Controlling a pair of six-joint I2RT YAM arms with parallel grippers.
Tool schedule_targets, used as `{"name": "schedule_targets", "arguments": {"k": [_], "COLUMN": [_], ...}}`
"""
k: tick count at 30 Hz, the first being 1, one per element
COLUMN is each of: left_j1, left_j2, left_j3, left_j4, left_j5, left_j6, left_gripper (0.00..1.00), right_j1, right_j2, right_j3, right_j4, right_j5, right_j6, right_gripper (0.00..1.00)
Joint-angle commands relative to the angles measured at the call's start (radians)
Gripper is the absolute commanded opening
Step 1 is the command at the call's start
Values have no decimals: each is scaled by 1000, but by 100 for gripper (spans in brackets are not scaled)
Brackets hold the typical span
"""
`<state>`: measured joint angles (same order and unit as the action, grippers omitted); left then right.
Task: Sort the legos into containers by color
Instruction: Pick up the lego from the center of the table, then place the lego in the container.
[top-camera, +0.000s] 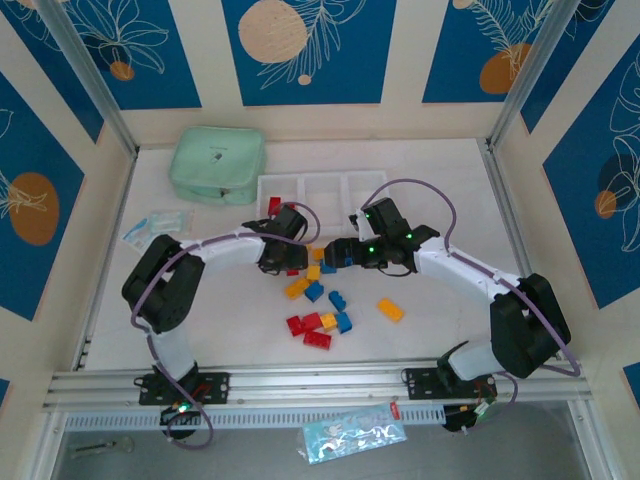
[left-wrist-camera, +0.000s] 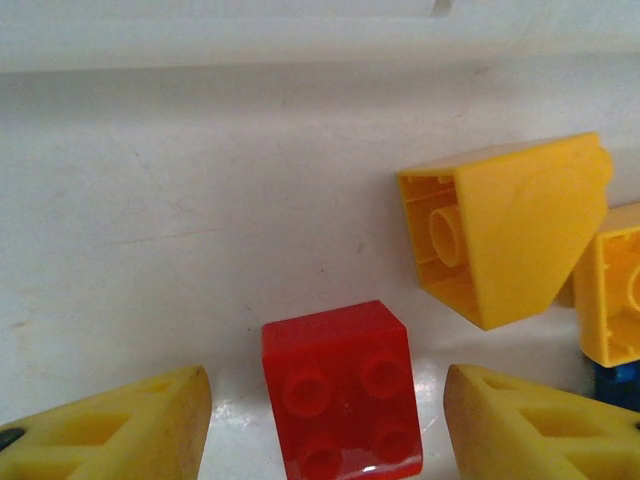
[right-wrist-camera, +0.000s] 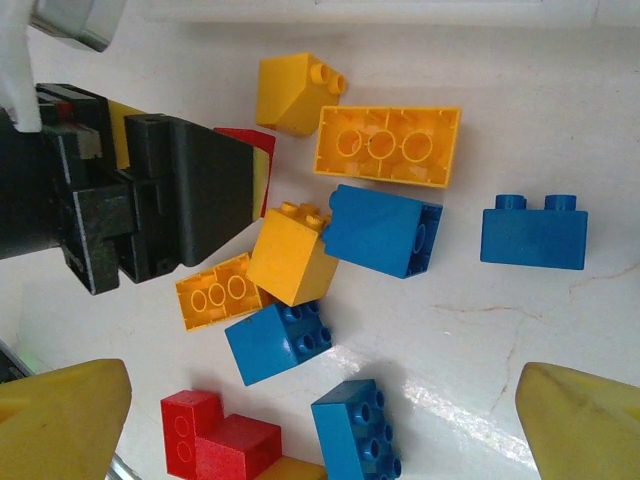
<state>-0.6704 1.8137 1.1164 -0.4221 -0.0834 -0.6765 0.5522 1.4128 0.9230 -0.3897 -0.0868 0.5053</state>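
While my left gripper (left-wrist-camera: 328, 425) hangs low over the white tabletop (left-wrist-camera: 150, 200) with its yellow fingertips (left-wrist-camera: 120, 425) part-open on either side of the small square red plastic brick (left-wrist-camera: 340, 385), nothing is gripped yet: I see a gap on both flanks, narrower on the right. To do this well, I judge I should shift a touch so the brick sits centred, then close squarely on its flat side walls rather than a corner, or it may twist out. The sloped yellow plastic brick (left-wrist-camera: 510, 225) lies just beside it and apart from it, so a straight vertical lift should avoid nudging it. The row of three translucent white plastic bins (top-camera: 325, 190) waits at the far side of the table; a red piece (top-camera: 273, 205) seems to sit at the leftmost one, likely my target. My right gripper (right-wrist-camera: 320, 430) hovers spread wide and empty above the mixed bricks, and should keep clear of the left.
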Motion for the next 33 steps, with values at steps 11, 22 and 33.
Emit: {"name": "schedule_targets", "arguments": {"k": [11, 22, 33], "left_j1": [-12, -11, 48], "left_j2": [27, -89, -158], "left_j3": [30, 8, 193], "left_j4": [-43, -99, -184], "left_j5": [-65, -122, -251], "left_j6": [2, 16, 157], "left_gripper": [45, 29, 29], "right_j1": [-12, -22, -37], "right_j2": [-1, -20, -22], "right_j3": [10, 34, 111], "right_j4": [-18, -39, -23], "right_j5": [-10, -22, -61], "right_j6": [-10, -30, -29], "right_gripper": [99, 99, 99]}}
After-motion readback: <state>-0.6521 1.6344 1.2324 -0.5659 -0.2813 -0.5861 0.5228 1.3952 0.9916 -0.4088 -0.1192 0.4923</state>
